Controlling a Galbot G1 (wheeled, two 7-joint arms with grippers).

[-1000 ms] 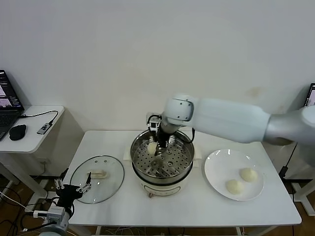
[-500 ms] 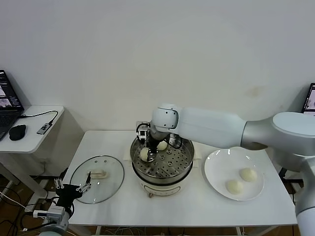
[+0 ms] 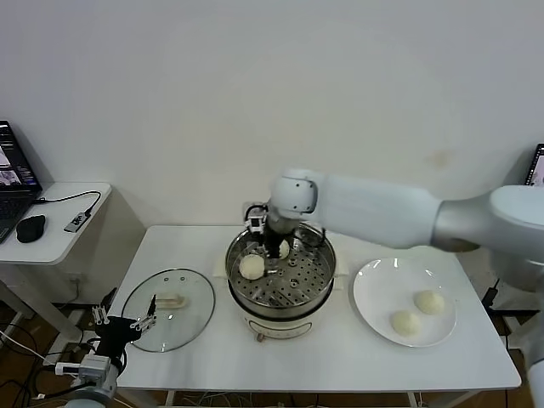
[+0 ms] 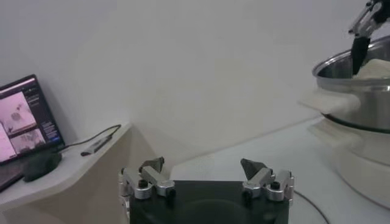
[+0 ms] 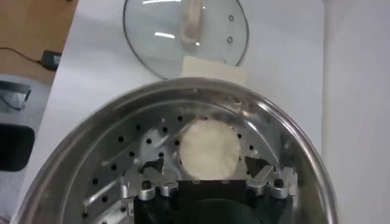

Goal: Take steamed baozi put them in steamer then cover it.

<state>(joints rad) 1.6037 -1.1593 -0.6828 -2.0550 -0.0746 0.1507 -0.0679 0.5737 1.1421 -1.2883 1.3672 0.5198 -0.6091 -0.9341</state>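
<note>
Over the steamer: right gripper released

Above the steamer (image 3: 280,276), our right gripper (image 3: 274,247) hangs with jaws spread, one baozi (image 5: 209,148) on the tray directly below. Two plate baozi (image 3: 416,312) lie rightward, nearer this arm. Our left gripper (image 4: 206,175), spread wide, idles beside the cover (image 3: 167,308)

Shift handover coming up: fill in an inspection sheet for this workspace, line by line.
Surface: white rectangular table, everything standing on it.
Job's things: shiny steel steamer at centre, uncovered; round cream-white buns, one on its perforated tray, a second partly hidden by the gripper; two more on the flat white plate; round glass lid lying flat on the steamer's left.
Clutter: nothing seen.
Grippers: right gripper open, just above the bun in the steamer; left gripper open, parked at the table's front left edge.
Cables: black cable on the side desk.
Surroundings: side desk with laptop and mouse.
</note>
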